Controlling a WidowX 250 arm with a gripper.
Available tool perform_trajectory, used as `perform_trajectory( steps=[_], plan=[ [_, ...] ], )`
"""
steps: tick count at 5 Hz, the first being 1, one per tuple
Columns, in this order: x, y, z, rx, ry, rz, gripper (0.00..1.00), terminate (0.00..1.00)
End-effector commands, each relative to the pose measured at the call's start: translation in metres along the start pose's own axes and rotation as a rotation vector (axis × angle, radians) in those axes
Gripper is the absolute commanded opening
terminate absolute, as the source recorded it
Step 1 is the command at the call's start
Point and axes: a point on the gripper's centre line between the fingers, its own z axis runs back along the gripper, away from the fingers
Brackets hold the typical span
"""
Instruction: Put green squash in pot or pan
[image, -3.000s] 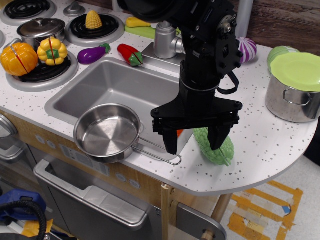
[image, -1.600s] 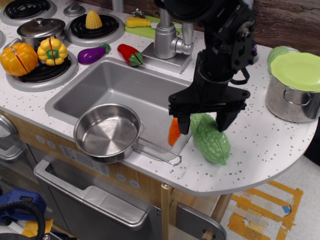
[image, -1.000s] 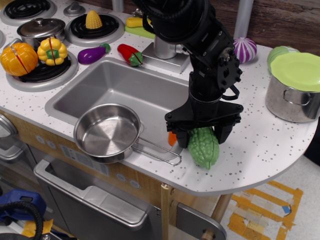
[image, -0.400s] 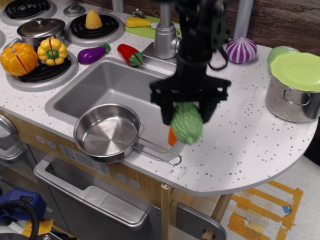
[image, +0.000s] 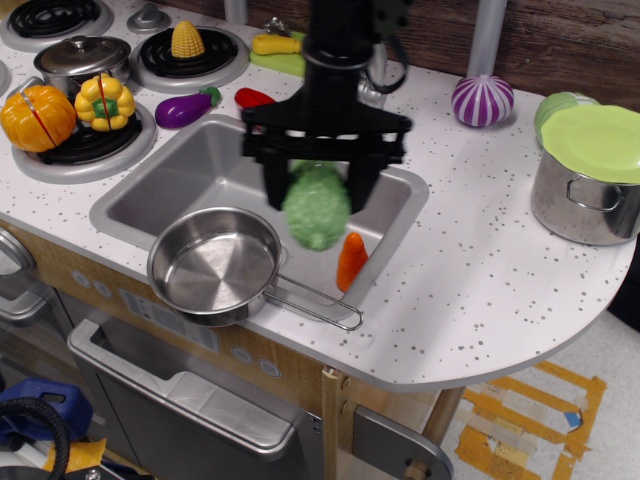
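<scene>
Gripper (image: 318, 190), clamped on squash (image: 316, 205), has moved left w/ it, now over sink (image: 190, 175), near pan (image: 215, 265).

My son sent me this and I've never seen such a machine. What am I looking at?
It is one camera view, looking down at a toy kitchen counter from the front. The black shape in the middle is a robot arm; its gripper, a two-fingered claw, is shut on a green squash and holds it in the air above the sink. At the sink's front edge sits a shiny steel pan, empty. An orange carrot leans in the sink's corner. On the stove at the left lie other toy vegetables, and a tall pot with a green lid stands at the right.
</scene>
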Motion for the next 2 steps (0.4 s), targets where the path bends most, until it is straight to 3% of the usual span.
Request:
perform_trajectory(
  steps=[1,2],
  plan=[
    [0.0,0.045,0.014,0.039,-0.067,-0.028,0.0,0.0],
    [0.003,0.063,-0.002,0.034,-0.088,-0.055,0.0,0.0]
  ],
)
